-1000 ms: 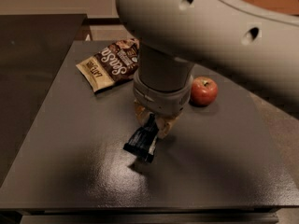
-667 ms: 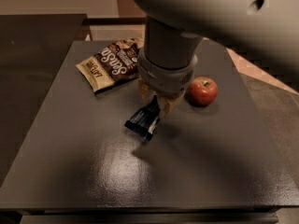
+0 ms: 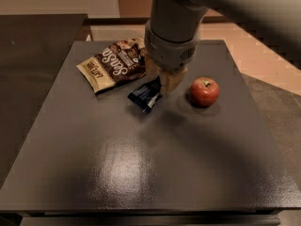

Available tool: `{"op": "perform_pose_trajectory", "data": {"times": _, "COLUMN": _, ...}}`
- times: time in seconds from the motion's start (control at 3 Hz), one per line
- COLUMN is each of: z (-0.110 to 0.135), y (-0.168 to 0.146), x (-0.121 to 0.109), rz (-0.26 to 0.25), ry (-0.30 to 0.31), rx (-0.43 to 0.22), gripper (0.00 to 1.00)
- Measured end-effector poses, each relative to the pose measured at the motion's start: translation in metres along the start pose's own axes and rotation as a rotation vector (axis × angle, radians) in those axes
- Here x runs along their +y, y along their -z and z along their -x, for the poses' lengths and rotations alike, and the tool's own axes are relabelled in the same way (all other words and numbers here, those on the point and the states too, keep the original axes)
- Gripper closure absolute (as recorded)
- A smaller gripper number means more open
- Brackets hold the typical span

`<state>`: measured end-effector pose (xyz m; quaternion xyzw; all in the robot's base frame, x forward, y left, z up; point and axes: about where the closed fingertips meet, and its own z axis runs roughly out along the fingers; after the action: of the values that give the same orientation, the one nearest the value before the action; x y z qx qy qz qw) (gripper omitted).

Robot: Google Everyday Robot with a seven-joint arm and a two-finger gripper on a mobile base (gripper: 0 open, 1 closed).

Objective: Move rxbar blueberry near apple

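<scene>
- While my bulky grey arm [image 3: 174, 27] hides most of my gripper [image 3: 162, 85], its tan tips show, clamped on one end of the rxbar blueberry [image 3: 144, 97].
- That bar is a flat, dark, glossy rectangle, tilted over the table [image 3: 141, 173].
- It sits between the crinkled snack bag [image 3: 115, 62] and the round red apple [image 3: 204, 91], touching neither.
</scene>
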<state>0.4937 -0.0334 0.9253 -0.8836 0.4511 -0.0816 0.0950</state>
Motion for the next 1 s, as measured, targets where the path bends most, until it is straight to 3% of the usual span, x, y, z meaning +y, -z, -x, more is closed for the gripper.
{"op": "perform_pose_trajectory", "data": {"times": 1.0, "z": -0.02, "y": -0.037, "x": -0.024, "rz": 0.034, "ry": -0.062, "rx": 0.074, "gripper": 1.0}}
